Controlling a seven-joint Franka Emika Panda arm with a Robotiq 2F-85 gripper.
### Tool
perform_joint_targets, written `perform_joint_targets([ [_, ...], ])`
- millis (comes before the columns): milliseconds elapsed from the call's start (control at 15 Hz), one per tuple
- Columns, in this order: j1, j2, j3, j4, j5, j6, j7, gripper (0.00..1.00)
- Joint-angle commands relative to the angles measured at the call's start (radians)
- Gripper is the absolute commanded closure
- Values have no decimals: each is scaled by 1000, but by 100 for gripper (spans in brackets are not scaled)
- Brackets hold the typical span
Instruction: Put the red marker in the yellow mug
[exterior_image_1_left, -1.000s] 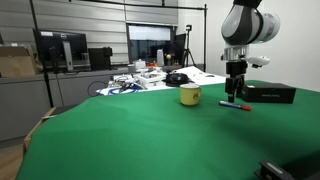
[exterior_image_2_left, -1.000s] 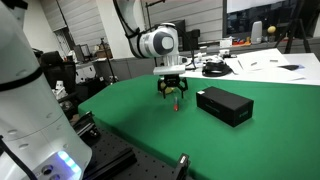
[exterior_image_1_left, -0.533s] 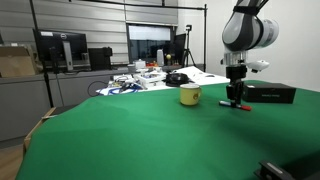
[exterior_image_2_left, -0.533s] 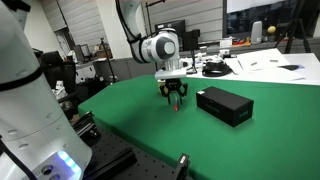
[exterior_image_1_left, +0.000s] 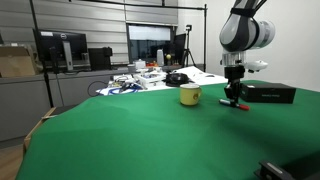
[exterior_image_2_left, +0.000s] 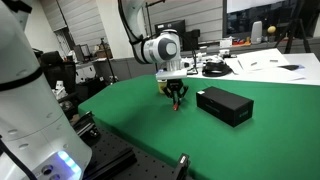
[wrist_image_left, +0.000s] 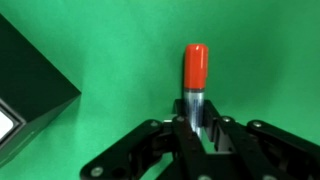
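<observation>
The red marker (wrist_image_left: 195, 68) lies on the green tabletop, its red cap pointing away from the wrist camera and its silvery barrel running down between my fingers. My gripper (wrist_image_left: 197, 128) is shut on that barrel. In both exterior views the gripper (exterior_image_1_left: 234, 99) (exterior_image_2_left: 175, 97) stands low over the table, with the marker (exterior_image_1_left: 238, 106) showing as a short red streak beneath it. The yellow mug (exterior_image_1_left: 190, 95) stands upright on the cloth, a little way to the side of the gripper. In an exterior view the gripper and wrist partly hide the mug.
A flat black box (exterior_image_2_left: 225, 105) (exterior_image_1_left: 270, 93) (wrist_image_left: 30, 85) lies close beside the gripper. Cables, papers and small parts (exterior_image_1_left: 150, 76) crowd the far end of the table. Monitors (exterior_image_1_left: 60, 48) stand on a side bench. The green table (exterior_image_1_left: 120, 140) stretches toward the camera.
The jaws have gone from open to shut around the marker's barrel. The arm has sunk slightly toward the table; marker, mug and box have stayed where they were.
</observation>
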Motion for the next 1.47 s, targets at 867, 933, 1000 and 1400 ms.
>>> perform_joint_targets([
  [867, -59, 19, 34, 492, 272, -950, 79, 95],
  [933, -64, 49, 31, 545, 286, -1027, 85, 95],
  [1000, -68, 81, 29, 603, 303, -1104, 98, 95],
  [1400, -87, 277, 29, 919, 451, -1460, 241, 95],
])
